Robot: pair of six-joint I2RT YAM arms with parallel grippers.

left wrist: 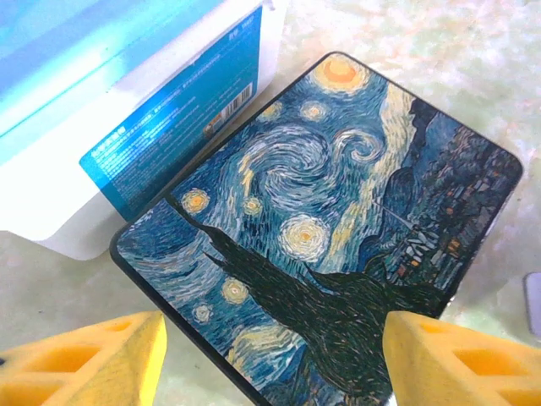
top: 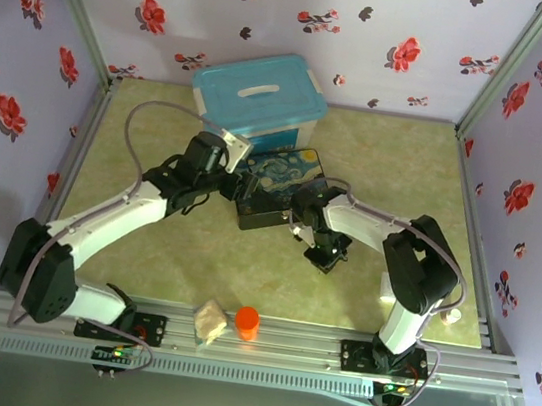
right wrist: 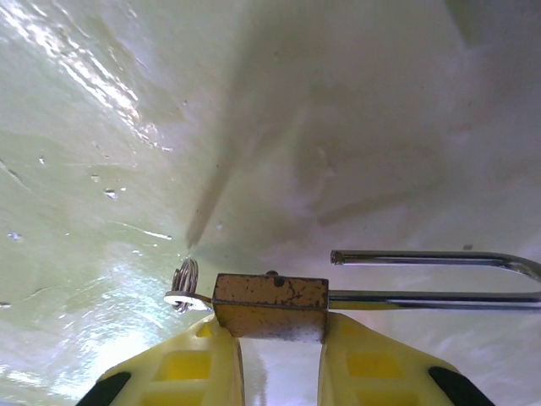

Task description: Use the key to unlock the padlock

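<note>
Back of table: blue-lidded bin (top: 258, 95), with the painted box (left wrist: 338, 220) against it. The left gripper (left wrist: 272, 347) is spread wide at the box's near corner and grips nothing, probably standing by. The right gripper (right wrist: 279, 338) is clenched on the padlock (right wrist: 270, 303) body, leaving the shackle (right wrist: 439, 258) clear; one end sits out. The key (right wrist: 190, 299) seems inserted, though only its ring (right wrist: 184, 277) is distinct.

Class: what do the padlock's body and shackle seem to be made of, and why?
The padlock body looks like brass: dull gold-brown with dark scuffs. The shackle is probably polished steel: thin, silver, with bright mirror-like highlights.
</note>
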